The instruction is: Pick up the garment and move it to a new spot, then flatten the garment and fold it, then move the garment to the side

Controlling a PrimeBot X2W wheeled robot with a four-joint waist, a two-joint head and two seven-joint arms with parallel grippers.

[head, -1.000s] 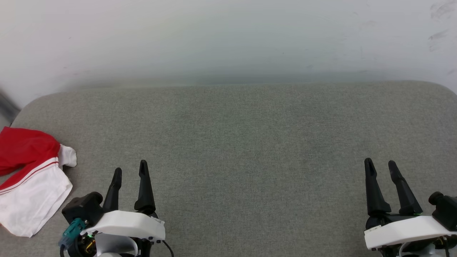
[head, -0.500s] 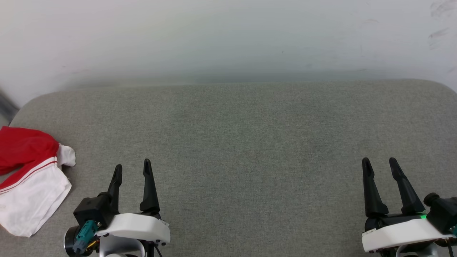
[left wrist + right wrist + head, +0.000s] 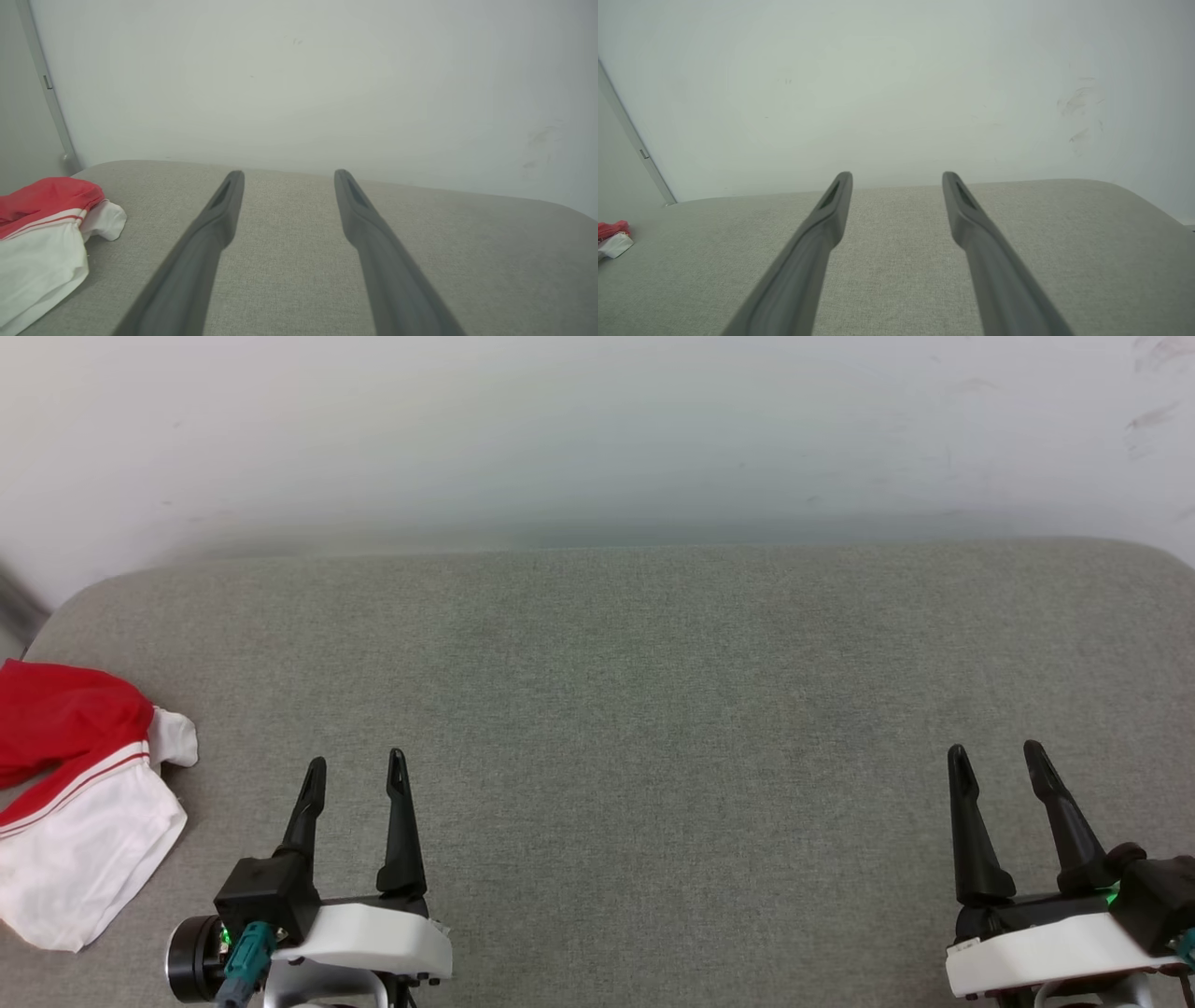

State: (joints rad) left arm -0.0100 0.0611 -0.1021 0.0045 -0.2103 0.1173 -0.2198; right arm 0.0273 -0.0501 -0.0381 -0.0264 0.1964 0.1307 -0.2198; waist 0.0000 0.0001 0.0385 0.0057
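We see our left gripper [image 3: 288, 173] with its fingers [image 3: 205, 242] spread wide, grey cushion [image 3: 490, 261] showing between them. At nine o'clock the garment [image 3: 44, 228] lies crumpled, red above white, well apart from the fingers. A pale wall [image 3: 299, 84] stands at twelve

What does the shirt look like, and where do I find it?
Start at the big grey cushioned surface below the white wall. Go to its left edge, left of the left tool: the garment lies crumpled there. It is the one bright thing, red with a white, stripe-edged sleeve.
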